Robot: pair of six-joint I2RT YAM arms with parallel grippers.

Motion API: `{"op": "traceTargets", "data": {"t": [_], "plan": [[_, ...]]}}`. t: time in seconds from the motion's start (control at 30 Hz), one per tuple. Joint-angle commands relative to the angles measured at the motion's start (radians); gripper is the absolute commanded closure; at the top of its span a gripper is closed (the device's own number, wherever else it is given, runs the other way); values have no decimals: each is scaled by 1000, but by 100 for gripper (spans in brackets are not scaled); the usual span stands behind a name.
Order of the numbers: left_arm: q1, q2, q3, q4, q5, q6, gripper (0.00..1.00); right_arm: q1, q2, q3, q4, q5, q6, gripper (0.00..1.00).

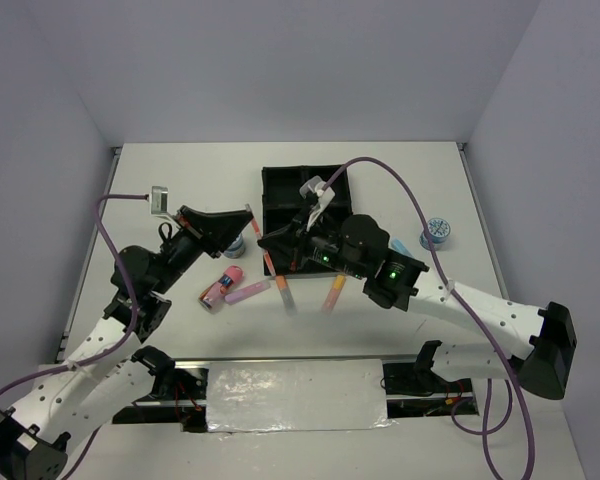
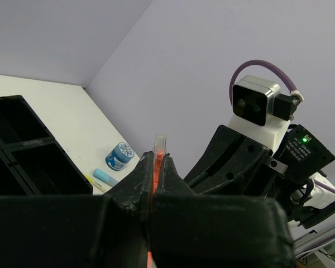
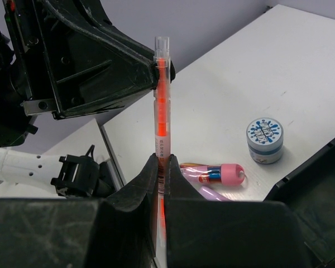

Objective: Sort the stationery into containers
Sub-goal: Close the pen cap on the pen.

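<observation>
Right gripper [image 3: 159, 167] first: clamped fully shut on the lower barrel of a thin orange pen [image 3: 162, 106]. Left gripper [image 2: 154, 167] next: pinched shut just as tight on the same pen, up by the clear cap, cap poking out beyond the grip. One pen, two grips! Hangs in the air between the arms, just off the near left corner of the black tray [image 1: 285, 172], above the table [image 1: 180, 190], not yet in any compartment. Looks like a handover caught midway. Now the dangers, judged from here. First, bending or cracking that slim barrel, or popping the cap, through any pull apart or twist out of step with both clamps on. Second, a straight drop through release at both ends together: down among the pink tube [image 3: 223, 174] and the purple marker [image 1: 248, 292] lying close by on the table, or onto the small jar [image 3: 265, 139] standing near them, and into no compartment at all. Third, a swivel or slip after release on one side only, with a long lever left in one narrow pinch. Also worth watching: two sets of black jaws crowded close, little room for backing out without a knock. On to the writing. Barcode and a line of small print on the barrel just above the right gripper's pinch, too small to read. Blue splash design on the jar's lid, possibly with lettering, not legible at this size.
</observation>
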Motion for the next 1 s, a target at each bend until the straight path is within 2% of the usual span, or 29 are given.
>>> {"op": "traceTargets", "data": {"t": [0.0, 0.4, 0.97], "plan": [[-42, 19, -25, -56, 150, -13, 100, -29, -20, 78, 253, 43, 13, 100], [-80, 19, -32, -95, 131, 31, 100, -71, 29, 265, 155, -18, -53, 100], [-114, 27, -43, -132, 105, 54, 100, -97, 98, 424, 130, -101, -68, 100]]}}
